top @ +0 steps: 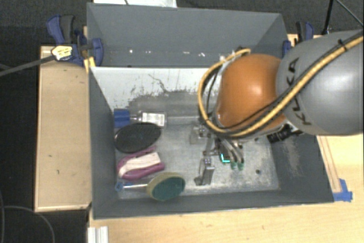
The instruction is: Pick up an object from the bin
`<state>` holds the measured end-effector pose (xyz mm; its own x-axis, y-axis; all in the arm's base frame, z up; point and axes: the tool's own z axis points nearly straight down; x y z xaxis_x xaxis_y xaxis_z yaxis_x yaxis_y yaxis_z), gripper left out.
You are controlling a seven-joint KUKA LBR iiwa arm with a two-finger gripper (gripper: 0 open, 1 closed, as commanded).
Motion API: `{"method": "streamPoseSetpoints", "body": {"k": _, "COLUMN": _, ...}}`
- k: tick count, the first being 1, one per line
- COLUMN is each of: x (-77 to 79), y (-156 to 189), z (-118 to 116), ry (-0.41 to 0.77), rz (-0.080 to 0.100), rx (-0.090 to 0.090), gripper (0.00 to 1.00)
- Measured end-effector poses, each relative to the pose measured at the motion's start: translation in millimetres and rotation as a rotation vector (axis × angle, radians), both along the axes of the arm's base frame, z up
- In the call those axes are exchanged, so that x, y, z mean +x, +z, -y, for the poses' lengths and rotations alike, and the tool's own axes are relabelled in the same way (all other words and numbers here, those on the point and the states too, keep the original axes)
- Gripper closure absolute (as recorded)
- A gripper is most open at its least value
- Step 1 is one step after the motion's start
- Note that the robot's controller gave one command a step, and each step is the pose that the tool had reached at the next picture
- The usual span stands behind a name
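I can't tell if my end effector [219, 163] is apart; green disc [166, 187] to its left, probably light: grip its rim.

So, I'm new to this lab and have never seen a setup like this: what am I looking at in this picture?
One camera looks down into a grey metal bin, slightly from the side. The big grey shape with the orange cover is a robot arm reaching in from the right; its gripper hangs over bare floor mid-bin. Loose things lie by the left wall: a blue-capped bottle, a black oval object, a pink-and-white item and a round green pad. I cannot see it holding anything.
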<state>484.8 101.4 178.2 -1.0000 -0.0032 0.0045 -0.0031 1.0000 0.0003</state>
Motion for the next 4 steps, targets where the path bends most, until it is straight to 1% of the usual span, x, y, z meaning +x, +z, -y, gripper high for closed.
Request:
{"method": "streamPoseSetpoints", "body": {"k": 1, "x": -0.2, "y": -107.9, "z": -66.6, "ry": 0.227, "rz": 0.009, "rx": 0.000, "gripper": 0.00}}
{"method": "streamPoseSetpoints", "body": {"k": 2, "x": 8.4, "y": -79.2, "z": -123.5, "ry": -0.023, "rz": -0.016, "rx": -0.030, "gripper": 0.00}}
{"method": "streamPoseSetpoints", "body": {"k": 3, "x": 4.9, "y": -79.2, "z": -99.8, "ry": -0.125, "rz": -0.005, "rx": -0.011, "gripper": 0.00}}
{"method": "streamPoseSetpoints", "body": {"k": 4, "x": 6.9, "y": -109.2, "z": -101.9, "ry": -0.069, "rz": -0.014, "rx": -0.024, "gripper": 0.00}}
